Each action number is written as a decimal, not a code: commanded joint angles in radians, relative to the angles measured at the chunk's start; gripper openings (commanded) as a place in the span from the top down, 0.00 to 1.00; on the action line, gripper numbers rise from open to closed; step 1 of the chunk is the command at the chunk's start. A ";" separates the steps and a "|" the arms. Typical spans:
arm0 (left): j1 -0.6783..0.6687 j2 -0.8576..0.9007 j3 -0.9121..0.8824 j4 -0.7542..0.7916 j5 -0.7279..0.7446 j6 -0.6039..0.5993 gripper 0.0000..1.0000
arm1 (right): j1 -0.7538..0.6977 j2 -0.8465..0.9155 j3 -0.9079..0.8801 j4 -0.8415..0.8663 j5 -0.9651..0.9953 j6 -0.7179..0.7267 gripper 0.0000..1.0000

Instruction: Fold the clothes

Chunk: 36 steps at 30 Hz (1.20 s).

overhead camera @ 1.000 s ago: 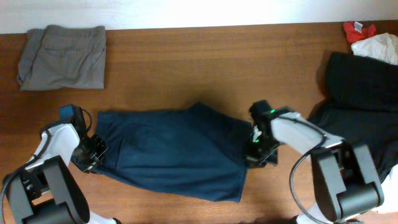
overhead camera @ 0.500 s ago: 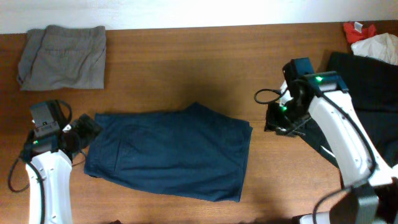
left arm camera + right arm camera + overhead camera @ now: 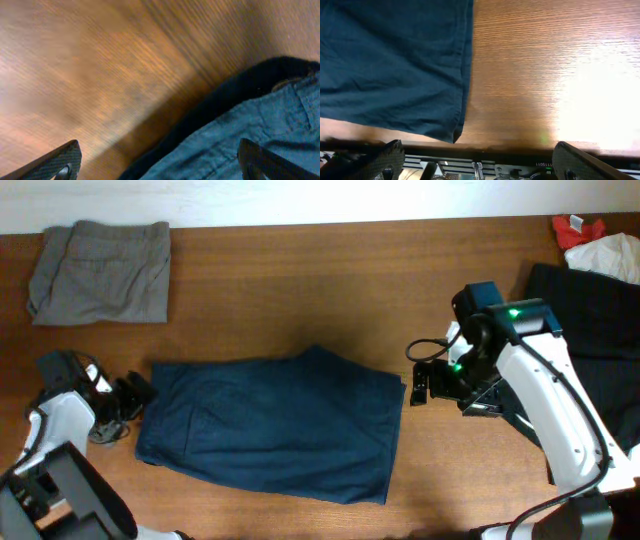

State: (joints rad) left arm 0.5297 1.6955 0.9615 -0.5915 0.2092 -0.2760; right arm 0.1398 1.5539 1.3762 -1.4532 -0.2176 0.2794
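Navy clothes point(image 3: 270, 425) lying flat at centre of tabletop point(image 3: 300, 290), left pincer point(image 3: 130, 393) spread beside their left edge, right pincer point(image 3: 420, 387) spread just off their right edge

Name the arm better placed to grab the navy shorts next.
Left, probably: the left gripper, open, frames the edge of the navy shorts in its wrist view; the right gripper, also open, looks mostly at bare table.

Matt navy cloth clothes point(image 3: 270, 425), smooth grained wood table point(image 3: 300, 290), soft grey cloth garment point(image 3: 100, 270)
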 commanded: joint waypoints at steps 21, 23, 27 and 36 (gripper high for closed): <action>0.000 0.225 0.012 -0.328 0.227 0.210 0.99 | 0.157 -0.009 0.008 0.048 -0.010 -0.013 0.02; 0.001 0.223 0.012 -0.344 0.261 0.210 0.99 | 0.156 -0.009 0.008 0.048 -0.010 -0.013 0.02; 0.000 0.172 0.012 -0.357 0.378 0.210 0.99 | 0.157 -0.009 0.008 0.048 -0.010 -0.013 0.01; 0.000 -0.252 0.030 -0.387 0.285 0.148 0.99 | 0.156 -0.008 0.008 0.098 -0.006 -0.013 0.02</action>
State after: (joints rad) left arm 0.5312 1.6016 0.9749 -0.9604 0.5495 -0.0853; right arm 0.2901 1.5539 1.3762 -1.3643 -0.2222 0.2764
